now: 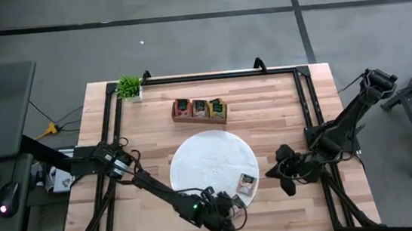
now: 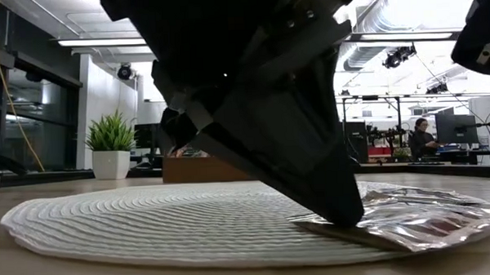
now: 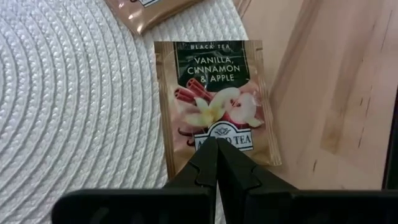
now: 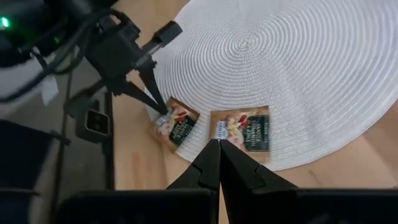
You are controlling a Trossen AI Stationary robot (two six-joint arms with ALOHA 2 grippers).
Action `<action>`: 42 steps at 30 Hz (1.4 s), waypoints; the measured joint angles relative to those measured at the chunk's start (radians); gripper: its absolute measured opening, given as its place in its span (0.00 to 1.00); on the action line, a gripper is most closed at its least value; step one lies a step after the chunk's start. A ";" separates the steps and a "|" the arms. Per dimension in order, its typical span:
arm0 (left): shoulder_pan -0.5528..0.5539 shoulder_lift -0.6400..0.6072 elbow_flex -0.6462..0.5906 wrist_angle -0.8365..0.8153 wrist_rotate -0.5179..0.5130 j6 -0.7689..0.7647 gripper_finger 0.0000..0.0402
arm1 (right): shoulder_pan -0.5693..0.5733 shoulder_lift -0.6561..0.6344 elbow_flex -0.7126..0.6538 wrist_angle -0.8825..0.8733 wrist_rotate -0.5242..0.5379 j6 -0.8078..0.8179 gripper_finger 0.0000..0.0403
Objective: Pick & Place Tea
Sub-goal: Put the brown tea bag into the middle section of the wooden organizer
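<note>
Two square tea packets lie at the white woven mat's (image 1: 212,166) near right rim. One packet (image 3: 214,99), labelled vanilla, cinnamon and apple, lies half off the mat on the table. The other packet (image 4: 244,129) lies on the mat's edge beside it. My left gripper (image 3: 216,149) is shut, with its tips on the first packet. My right gripper (image 4: 219,146) is shut too. It hovers over the table just right of the second packet (image 1: 247,181) and touches nothing. My left gripper (image 2: 346,216) rests its shut fingertips on the packet's printed face near its near edge (image 3: 214,138). It comes slanting down from the near left side. The packet (image 2: 419,217) lies flat, partly on the mat's rim. I cannot tell whether any of it is pinched between the fingers.
A brown three-compartment wooden tray (image 1: 200,110) with packets in it stands beyond the mat. A small potted plant (image 1: 130,86) stands at the far left corner. A black frame (image 1: 305,106) runs along the table's sides. Bare wood lies left and right of the mat.
</note>
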 joint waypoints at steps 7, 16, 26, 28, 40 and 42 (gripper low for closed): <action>0.001 0.014 0.000 0.015 0.020 -0.012 0.00 | -0.007 0.137 0.001 0.140 -0.063 0.126 0.02; 0.000 0.014 -0.003 0.017 -0.004 -0.010 0.00 | -0.114 0.406 0.001 0.431 -0.303 0.143 0.23; 0.000 0.014 -0.005 0.027 -0.013 0.013 0.00 | -0.196 0.607 0.006 0.712 -0.478 0.160 0.36; 0.000 0.014 -0.005 0.028 -0.014 0.013 0.00 | -0.197 0.632 0.015 0.714 -0.474 0.174 0.36; 0.000 0.015 -0.006 0.032 -0.024 0.016 0.00 | -0.197 0.756 0.119 0.693 -0.480 0.202 0.36; 0.000 0.015 -0.006 0.032 -0.023 0.016 0.00 | -0.197 0.761 0.133 0.668 -0.472 0.202 0.36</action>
